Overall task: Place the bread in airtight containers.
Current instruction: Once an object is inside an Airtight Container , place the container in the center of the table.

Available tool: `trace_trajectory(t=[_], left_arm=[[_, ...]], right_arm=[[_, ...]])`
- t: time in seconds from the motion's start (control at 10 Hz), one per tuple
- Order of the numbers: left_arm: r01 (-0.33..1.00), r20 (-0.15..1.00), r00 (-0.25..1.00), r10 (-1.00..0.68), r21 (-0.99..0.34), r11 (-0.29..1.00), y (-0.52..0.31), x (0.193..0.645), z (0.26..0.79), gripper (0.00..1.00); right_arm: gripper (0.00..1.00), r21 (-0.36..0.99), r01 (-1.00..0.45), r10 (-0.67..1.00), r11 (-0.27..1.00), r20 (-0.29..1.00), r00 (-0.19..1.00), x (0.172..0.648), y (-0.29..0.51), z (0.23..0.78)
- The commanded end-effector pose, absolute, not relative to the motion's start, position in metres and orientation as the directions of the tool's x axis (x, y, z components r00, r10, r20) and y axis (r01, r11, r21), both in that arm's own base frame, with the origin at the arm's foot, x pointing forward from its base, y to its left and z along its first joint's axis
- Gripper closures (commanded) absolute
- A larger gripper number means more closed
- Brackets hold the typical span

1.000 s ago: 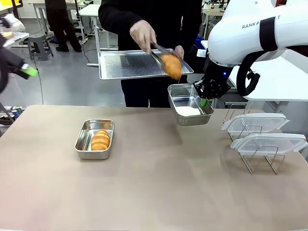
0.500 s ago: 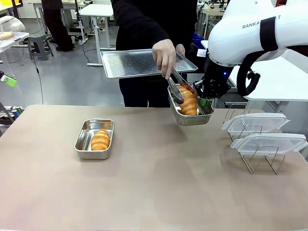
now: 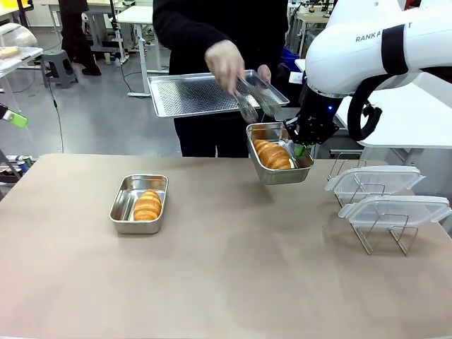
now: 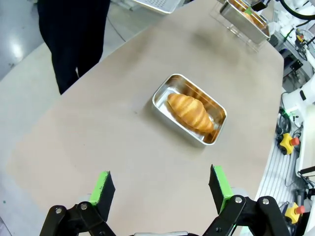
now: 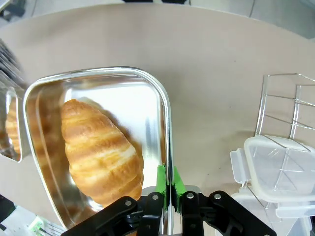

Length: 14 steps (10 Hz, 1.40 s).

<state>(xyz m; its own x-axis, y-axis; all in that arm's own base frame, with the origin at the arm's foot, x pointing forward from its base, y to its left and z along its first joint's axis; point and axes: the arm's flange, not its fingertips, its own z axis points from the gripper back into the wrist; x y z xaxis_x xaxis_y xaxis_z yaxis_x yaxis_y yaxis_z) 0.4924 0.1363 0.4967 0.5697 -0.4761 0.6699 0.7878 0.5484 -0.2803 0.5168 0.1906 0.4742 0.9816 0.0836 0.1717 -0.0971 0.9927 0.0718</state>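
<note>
The left gripper (image 4: 161, 184) hangs above the beige table (image 4: 98, 142), its two green-padded fingers (image 4: 103, 186) set wide apart with nothing between them. At its 12 o'clock a small rectangular shiny steel tub (image 4: 160, 96) rests on the table. A golden-brown ridged croissant-like roll (image 4: 189, 110) lies lengthwise inside it.

In the front view this tub sits at about 9 o'clock from the table's middle. A person in dark clothing (image 3: 212, 21) stands at the far side. One hand (image 3: 263, 73) holds up a flat perforated metal tray (image 3: 191, 95), and the other hand (image 3: 222, 60) holds metal tongs (image 3: 251, 99) over the tray's right end.

At the tray's 5 o'clock a second steel tub (image 3: 263, 173) is held clear of the table, tilted toward the camera, with a second roll (image 3: 272, 155) lying in it. The right gripper (image 3: 300, 146) grips this tub at its 3 o'clock side. In the right wrist view the green pads are pressed together on the tub's thin side wall.

At the right gripper's 4 o'clock a wire rack (image 3: 367, 244) stands on the table, and two translucent plastic lids (image 3: 374, 180) rest on it, one in front of the other.
</note>
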Motion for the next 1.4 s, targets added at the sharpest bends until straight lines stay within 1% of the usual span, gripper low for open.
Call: trace_trajectory(t=[0.0, 0.3, 0.4, 0.5, 0.6, 0.7, 0.9, 1.1, 1.3], left_arm=[[0.792, 0.665, 0.566, -0.488, -0.273, 0.546, 0.137, 0.492, 0.499, 0.00], [0.792, 0.665, 0.566, -0.488, -0.273, 0.546, 0.137, 0.492, 0.499, 0.00], [0.792, 0.665, 0.566, -0.488, -0.273, 0.546, 0.137, 0.492, 0.499, 0.00], [0.792, 0.665, 0.566, -0.488, -0.273, 0.546, 0.137, 0.492, 0.499, 0.00], [0.792, 0.665, 0.566, -0.488, -0.273, 0.546, 0.137, 0.492, 0.499, 0.00], [0.792, 0.665, 0.566, -0.488, -0.273, 0.546, 0.137, 0.492, 0.499, 0.00], [0.792, 0.665, 0.566, -0.488, -0.273, 0.546, 0.137, 0.492, 0.499, 0.00], [0.792, 0.665, 0.566, -0.488, -0.273, 0.546, 0.137, 0.492, 0.499, 0.00], [0.792, 0.665, 0.566, -0.488, -0.273, 0.546, 0.137, 0.492, 0.499, 0.00]], right_arm=[[1.00, 0.075, -0.094, 0.079, 0.993, 0.182, 0.980, 0.516, 0.190, 0.479], [1.00, 0.075, -0.094, 0.079, 0.993, 0.182, 0.980, 0.516, 0.190, 0.479], [0.95, 0.072, -0.097, 0.084, 0.993, 0.172, 0.982, 0.517, 0.191, 0.474], [0.95, 0.068, -0.057, 0.045, 0.996, 0.161, 0.986, 0.522, 0.194, 0.467], [0.95, 0.110, -0.026, 0.009, 0.994, 0.145, 0.989, 0.533, 0.202, 0.449], [0.95, 0.093, 0.016, -0.031, 0.996, 0.159, 0.987, 0.539, 0.210, 0.428], [0.95, 0.091, 0.053, -0.071, 0.994, 0.206, 0.976, 0.541, 0.217, 0.387], [0.95, 0.079, 0.050, -0.066, 0.996, 0.206, 0.976, 0.531, 0.214, 0.363], [0.95, 0.081, 0.061, -0.075, 0.995, 0.180, 0.981, 0.522, 0.205, 0.353]])
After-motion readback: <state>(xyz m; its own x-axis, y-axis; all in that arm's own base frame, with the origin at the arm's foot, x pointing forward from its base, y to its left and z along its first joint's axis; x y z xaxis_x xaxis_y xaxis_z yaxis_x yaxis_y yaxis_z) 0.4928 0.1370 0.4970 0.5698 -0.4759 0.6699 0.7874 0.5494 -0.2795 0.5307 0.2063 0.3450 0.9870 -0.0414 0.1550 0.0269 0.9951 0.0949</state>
